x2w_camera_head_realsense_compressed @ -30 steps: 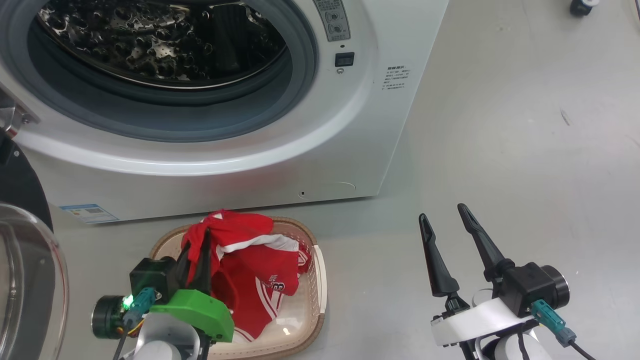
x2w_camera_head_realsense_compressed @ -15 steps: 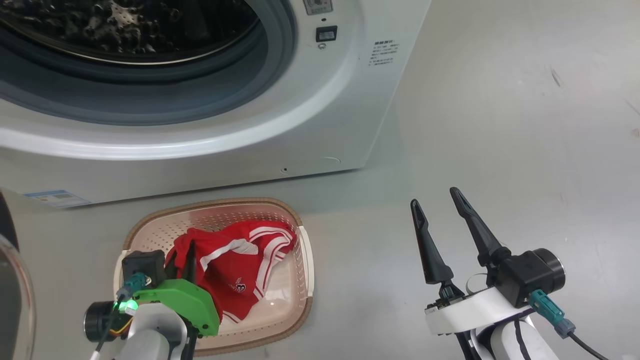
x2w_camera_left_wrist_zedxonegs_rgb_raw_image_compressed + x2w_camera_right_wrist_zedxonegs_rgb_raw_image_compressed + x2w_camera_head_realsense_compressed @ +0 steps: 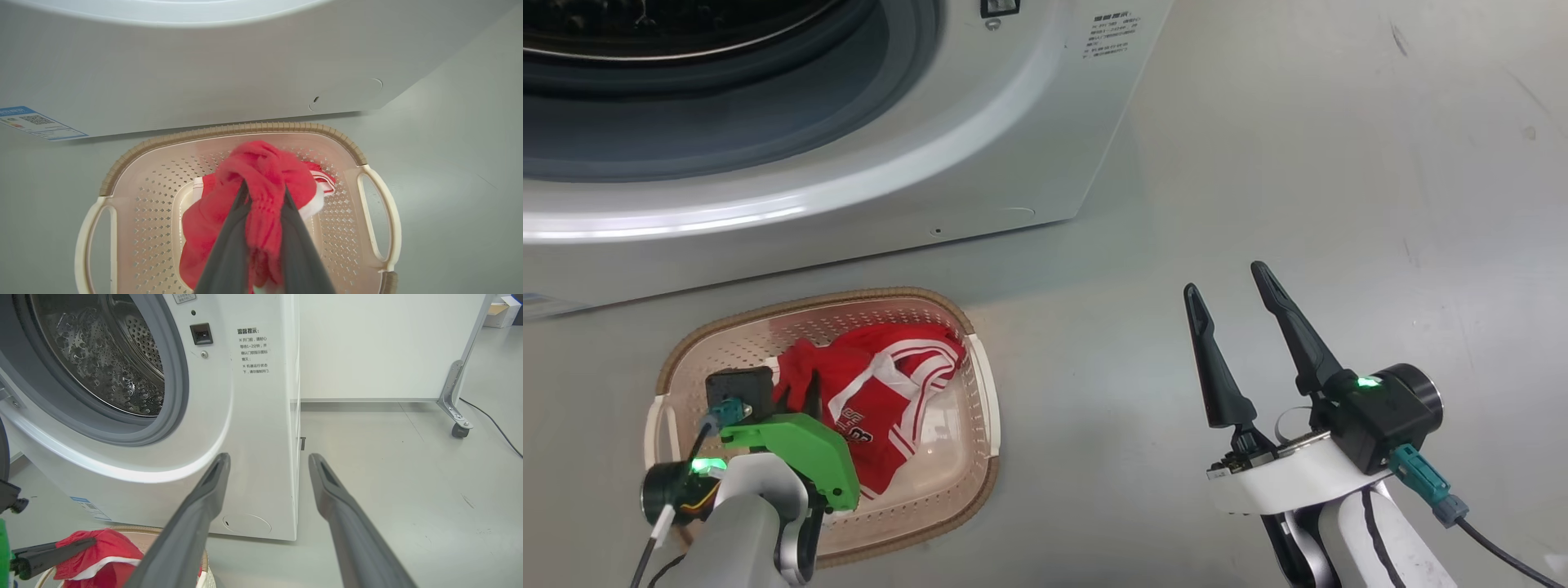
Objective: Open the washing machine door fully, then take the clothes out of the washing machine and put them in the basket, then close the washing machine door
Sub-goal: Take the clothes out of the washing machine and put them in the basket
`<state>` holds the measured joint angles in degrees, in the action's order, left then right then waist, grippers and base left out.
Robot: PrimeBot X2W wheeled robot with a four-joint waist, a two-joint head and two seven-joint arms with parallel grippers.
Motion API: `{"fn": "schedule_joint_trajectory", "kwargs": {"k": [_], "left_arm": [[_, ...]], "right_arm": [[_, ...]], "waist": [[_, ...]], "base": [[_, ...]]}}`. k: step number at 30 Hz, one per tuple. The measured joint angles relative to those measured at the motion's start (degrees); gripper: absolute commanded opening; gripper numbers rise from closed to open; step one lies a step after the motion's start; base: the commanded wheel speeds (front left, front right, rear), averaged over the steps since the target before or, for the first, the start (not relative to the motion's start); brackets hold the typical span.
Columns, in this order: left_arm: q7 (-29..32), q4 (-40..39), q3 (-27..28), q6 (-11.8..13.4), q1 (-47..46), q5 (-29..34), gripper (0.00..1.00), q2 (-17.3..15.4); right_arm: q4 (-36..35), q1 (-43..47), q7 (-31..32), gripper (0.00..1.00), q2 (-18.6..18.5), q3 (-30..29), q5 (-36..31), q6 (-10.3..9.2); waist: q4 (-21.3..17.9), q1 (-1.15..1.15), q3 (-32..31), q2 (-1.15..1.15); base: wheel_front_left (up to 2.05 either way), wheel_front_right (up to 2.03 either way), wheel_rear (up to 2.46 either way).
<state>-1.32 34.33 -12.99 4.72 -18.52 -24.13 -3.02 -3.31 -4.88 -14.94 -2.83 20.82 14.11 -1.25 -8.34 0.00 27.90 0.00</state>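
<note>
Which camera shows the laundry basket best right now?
The left wrist view: the basket sits nearly whole, both handles and perforated walls plain, red clothes inside. The head view shows it partly behind the left arm; the right wrist view catches a sliver of rim.

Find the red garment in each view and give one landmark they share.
Head view: red garment in the basket, lower left.
Left wrist view: garment at centre, held by left gripper.
Right wrist view: garment at bottom left.
Shared landmark: round cap low on the washer.
</note>
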Motion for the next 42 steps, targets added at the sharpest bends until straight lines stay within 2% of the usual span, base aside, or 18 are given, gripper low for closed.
{"fn": "schedule_joint_trajectory", "kwargs": {"k": [8,9,11,12,13,21,29,36,42], "left_arm": [[0.76,5.24,0.47,-0.66,-3.21,0.05,0.0,-1.52],[0.77,5.78,0.49,-0.96,-3.72,0.05,0.26,-1.57],[0.76,6.69,0.56,-1.03,-4.71,0.03,0.61,-1.56],[0.73,7.31,0.59,-1.13,-5.22,0.02,0.84,-1.56],[0.64,7.88,0.78,-1.16,-5.61,0.02,1.0,-1.56],[-1.41,11.83,1.35,-1.48,-6.89,0.01,1.0,-1.56],[-6.45,13.15,0.38,-2.08,-7.95,0.51,1.0,-1.38],[-11.63,12.46,-0.38,-2.57,-8.32,1.63,1.0,-0.93],[-12.58,9.53,-1.01,-2.57,-8.48,2.63,1.0,-0.62]], "right_arm": [[-0.23,-2.15,0.0,1.0,0.01,0.96,0.43,-0.43],[-0.36,-2.29,0.0,1.0,0.0,0.93,0.43,-0.44],[-0.42,-2.53,0.0,1.0,0.0,0.9,0.43,-0.67],[-0.4,-2.76,0.0,1.0,0.01,0.85,0.43,-0.9],[-0.4,-2.98,0.0,1.0,0.01,0.77,0.45,-0.93],[0.16,-3.26,0.0,1.0,0.01,0.55,0.93,-1.43],[0.67,-4.0,0.0,1.0,0.01,0.15,0.93,-1.48],[1.67,-4.02,-0.01,1.0,0.0,-1.26,0.93,-1.88],[2.43,-3.75,-0.01,1.0,0.0,-2.85,0.88,-1.92]], "waist": [[-2.01,0.0,3.41,0.0],[-2.24,0.0,3.79,0.0],[-2.63,0.0,4.51,0.0],[-2.8,0.0,4.84,0.0],[-2.95,0.0,5.09,0.0],[-3.04,0.0,5.09,0.0],[-1.89,0.0,3.62,0.0],[-0.28,0.0,1.54,0.0],[1.56,0.0,-0.63,0.0]], "base": [[0.0,0.0,0.0],[0.0,0.0,0.0],[0.0,0.0,0.0],[0.0,0.0,0.0],[0.0,0.0,0.0],[0.0,0.0,0.0],[0.0,0.0,0.0],[0.0,0.0,0.0],[0.0,0.0,0.0]]}}
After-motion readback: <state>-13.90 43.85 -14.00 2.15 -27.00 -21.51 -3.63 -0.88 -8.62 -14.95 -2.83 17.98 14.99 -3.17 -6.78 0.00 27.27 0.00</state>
